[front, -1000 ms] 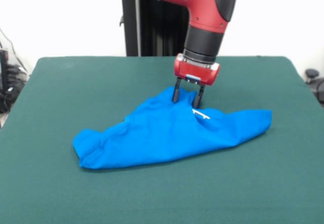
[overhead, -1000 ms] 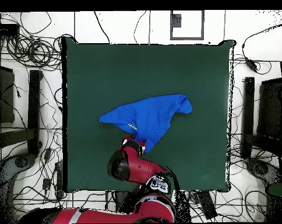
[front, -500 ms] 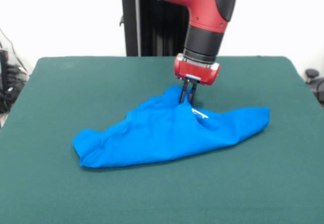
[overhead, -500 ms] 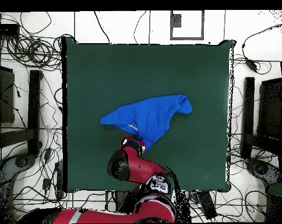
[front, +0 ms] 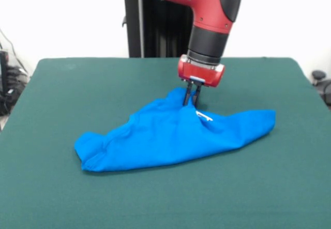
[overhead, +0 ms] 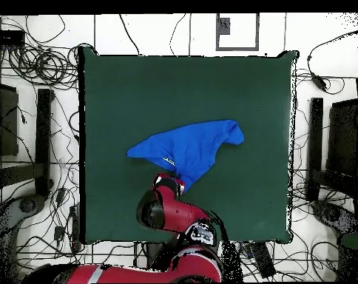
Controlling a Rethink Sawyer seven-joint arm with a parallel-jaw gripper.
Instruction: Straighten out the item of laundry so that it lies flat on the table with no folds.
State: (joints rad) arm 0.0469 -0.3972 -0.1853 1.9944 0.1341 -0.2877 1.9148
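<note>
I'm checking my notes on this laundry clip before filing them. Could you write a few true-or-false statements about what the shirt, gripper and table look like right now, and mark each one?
1. The gripper is shut on the blue T-shirt. True.
2. The T-shirt lies flat with no folds. False: it is bunched and creased, pulled to a peak where the gripper pinches it.
3. The gripper holds the shirt at the peak on the edge nearest the robot. True.
4. The shirt hangs over the edge of the green table. False: it lies wholly on the table, away from every edge.
5. A printed game controller shows fully on the shirt. False: only a small white mark shows.
</note>
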